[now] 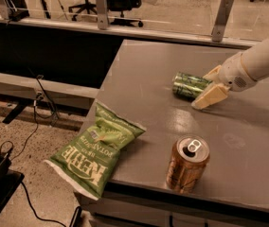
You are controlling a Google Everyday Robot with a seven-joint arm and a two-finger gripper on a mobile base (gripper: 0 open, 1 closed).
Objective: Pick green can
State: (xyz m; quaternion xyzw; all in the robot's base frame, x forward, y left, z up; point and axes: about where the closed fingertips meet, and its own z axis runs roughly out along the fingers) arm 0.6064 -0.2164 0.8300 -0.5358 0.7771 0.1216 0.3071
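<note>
The green can (188, 85) lies on its side on the grey table (139, 79), right of the middle, with its silver end facing left. My gripper (209, 86) reaches in from the right on a white arm. Its cream fingers (209, 96) stand on either side of the can's right end, one in front and one behind, open around it. The can's right end is hidden by the fingers.
A brown can (186, 164) stands upright near the table's front edge. A green Kettle chip bag (96, 148) lies over the front left corner. A glass partition with metal posts (220, 19) runs along the table's back edge. Office chairs stand beyond it.
</note>
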